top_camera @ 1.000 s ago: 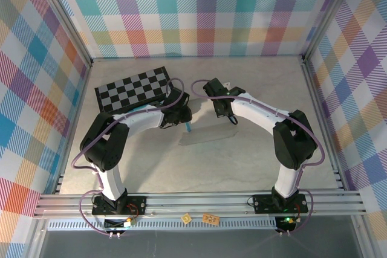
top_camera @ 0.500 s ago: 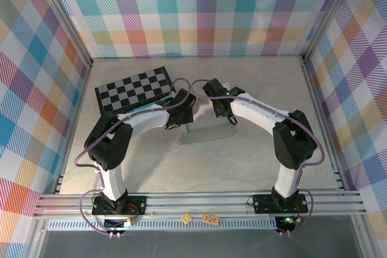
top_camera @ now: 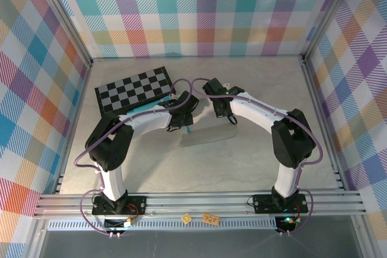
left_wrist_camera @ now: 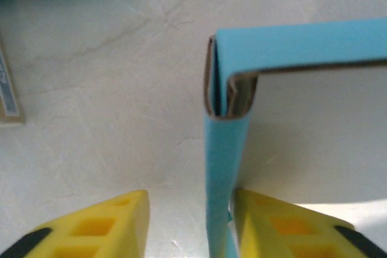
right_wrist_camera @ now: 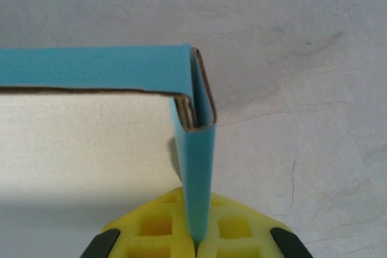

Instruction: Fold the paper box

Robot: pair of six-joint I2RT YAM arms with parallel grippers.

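Right wrist: right gripper (right_wrist_camera: 196,237) clamps folded wall of thin turquoise cardboard paper box (right_wrist_camera: 97,67), likely steadying it; left gripper (left_wrist_camera: 190,202) straddles another wall, jaws parted.

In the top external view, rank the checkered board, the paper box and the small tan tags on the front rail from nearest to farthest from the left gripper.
1. paper box: its blue wall stands between the jaws of the left gripper.
2. checkered board: behind the gripper and to the left.
3. small tan tags: far off at the near edge, by the front rail.
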